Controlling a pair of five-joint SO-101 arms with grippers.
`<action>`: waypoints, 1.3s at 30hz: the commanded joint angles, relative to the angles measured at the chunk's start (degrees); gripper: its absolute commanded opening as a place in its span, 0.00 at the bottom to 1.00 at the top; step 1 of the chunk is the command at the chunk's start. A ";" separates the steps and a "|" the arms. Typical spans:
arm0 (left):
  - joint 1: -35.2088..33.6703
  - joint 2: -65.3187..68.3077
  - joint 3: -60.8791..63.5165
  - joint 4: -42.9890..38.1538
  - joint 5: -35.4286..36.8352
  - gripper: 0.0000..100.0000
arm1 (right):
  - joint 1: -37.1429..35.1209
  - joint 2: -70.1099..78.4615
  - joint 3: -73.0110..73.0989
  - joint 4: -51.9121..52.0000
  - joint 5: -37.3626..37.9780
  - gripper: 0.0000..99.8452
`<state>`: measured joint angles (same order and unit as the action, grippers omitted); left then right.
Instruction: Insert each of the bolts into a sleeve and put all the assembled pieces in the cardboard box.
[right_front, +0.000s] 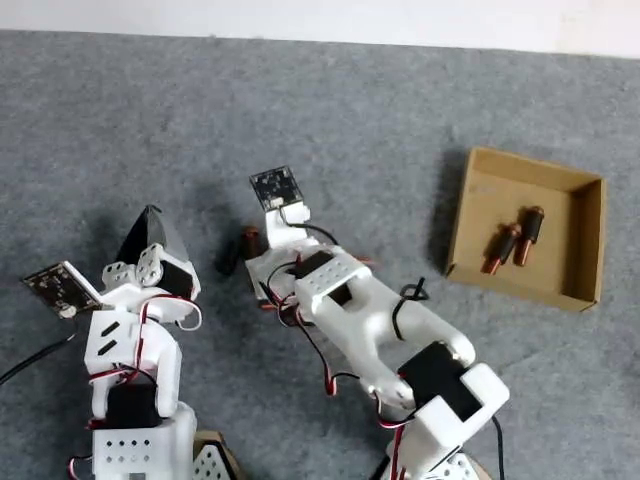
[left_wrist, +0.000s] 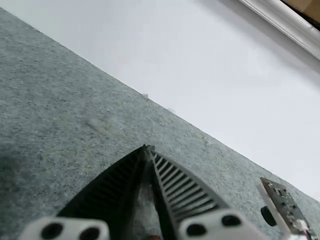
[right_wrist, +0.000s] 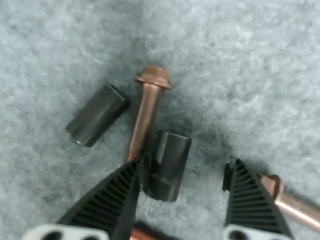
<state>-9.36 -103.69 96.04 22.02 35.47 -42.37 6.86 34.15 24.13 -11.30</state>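
Copper and black on the grey mat (right_front: 300, 100): the right gripper (right_wrist: 189, 167) is spread wide over the loose parts, with nothing grasped yet. One dark sleeve (right_wrist: 170, 167) lies between its jaws, hard against one finger (right_wrist: 112, 200). A bolt (right_wrist: 146, 117) lies just past that fingertip, shank running back toward the gripper. A second sleeve (right_wrist: 97, 115) sits beside the bolt, farther out. Another bolt (right_wrist: 292, 202) pokes out behind the other finger. This looks like the pick-up for a third assembly. The next move, I'd say, calls for closing squarely on that near sleeve without knocking the bolt alongside, then lining bore and shank up. The left gripper (left_wrist: 148, 155) is clamped together on nothing I can make out, off to the side of the working arm. The cardboard box (right_front: 555, 250) sits well away from both arms, with two assembled pieces (right_front: 527, 236) inside, side by side
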 joint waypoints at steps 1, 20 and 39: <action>-0.66 -0.75 1.01 -1.32 -0.26 0.01 | -0.40 -0.31 -1.45 1.10 -0.35 0.21; -0.66 -0.66 1.10 -1.32 -0.26 0.01 | 1.63 11.47 -16.66 17.45 0.00 0.01; 3.21 -0.22 1.10 -1.05 -0.44 0.01 | 2.33 -14.46 -3.03 12.70 8.09 0.00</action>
<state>-9.19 -103.69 96.04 22.02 35.47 -40.35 1.67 27.38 40.57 -4.00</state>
